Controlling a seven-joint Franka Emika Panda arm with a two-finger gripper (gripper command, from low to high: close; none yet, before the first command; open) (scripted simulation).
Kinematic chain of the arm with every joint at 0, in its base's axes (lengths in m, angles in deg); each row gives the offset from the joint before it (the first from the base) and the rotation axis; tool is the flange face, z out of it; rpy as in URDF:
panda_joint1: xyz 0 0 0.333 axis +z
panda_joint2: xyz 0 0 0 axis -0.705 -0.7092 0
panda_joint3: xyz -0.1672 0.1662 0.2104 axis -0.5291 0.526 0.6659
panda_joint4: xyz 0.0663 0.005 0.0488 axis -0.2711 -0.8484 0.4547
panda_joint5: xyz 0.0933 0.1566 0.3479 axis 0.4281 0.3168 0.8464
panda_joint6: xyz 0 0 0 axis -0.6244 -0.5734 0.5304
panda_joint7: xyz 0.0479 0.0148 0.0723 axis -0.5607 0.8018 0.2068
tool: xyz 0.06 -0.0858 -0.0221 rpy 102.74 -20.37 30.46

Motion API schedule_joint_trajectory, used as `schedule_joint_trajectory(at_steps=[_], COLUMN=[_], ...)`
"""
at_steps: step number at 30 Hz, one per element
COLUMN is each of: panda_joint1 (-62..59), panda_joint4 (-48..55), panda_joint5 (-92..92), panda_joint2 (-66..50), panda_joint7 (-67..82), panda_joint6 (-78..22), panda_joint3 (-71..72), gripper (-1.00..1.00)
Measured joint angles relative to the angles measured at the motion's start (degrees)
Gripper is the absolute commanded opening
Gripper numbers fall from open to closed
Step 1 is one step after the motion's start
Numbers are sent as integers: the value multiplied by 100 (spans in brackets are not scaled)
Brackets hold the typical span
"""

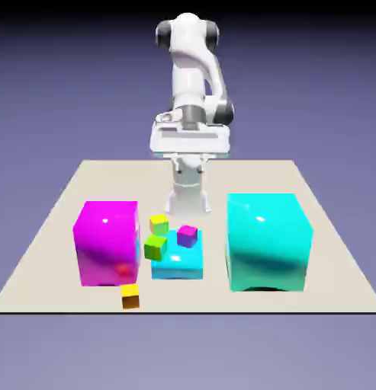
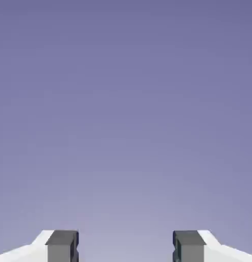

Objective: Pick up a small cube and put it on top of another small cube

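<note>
The small cube (image 1: pixel 130 295), orange with a yellow top, sits alone near the table's front edge, just in front of the big magenta block (image 1: pixel 107 242). My gripper (image 1: pixel 189 142) hangs high above the table's far side, well away from every cube. In the hand view the gripper (image 2: pixel 125 248) is open: two grey fingertips (image 2: pixel 62 245) stand wide apart with only the plain backdrop between them. No cube shows in the hand view.
A big cyan block (image 1: pixel 267 241) stands at the exterior view's right. Between the big blocks lies a low cyan block (image 1: pixel 178 264), with a small yellow-green cube (image 1: pixel 159 224), a green cube (image 1: pixel 155 246) and a purple cube (image 1: pixel 188 235) clustered around it.
</note>
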Motion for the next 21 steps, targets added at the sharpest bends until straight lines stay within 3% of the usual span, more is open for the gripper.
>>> schedule_joint_trajectory(at_steps=[21], panda_joint1=[973], panda_joint4=[2980], panda_joint5=[913], panda_joint2=[-4361], panda_joint7=[2139], panda_joint6=[-2916], panda_joint3=[-2111], gripper=[0])
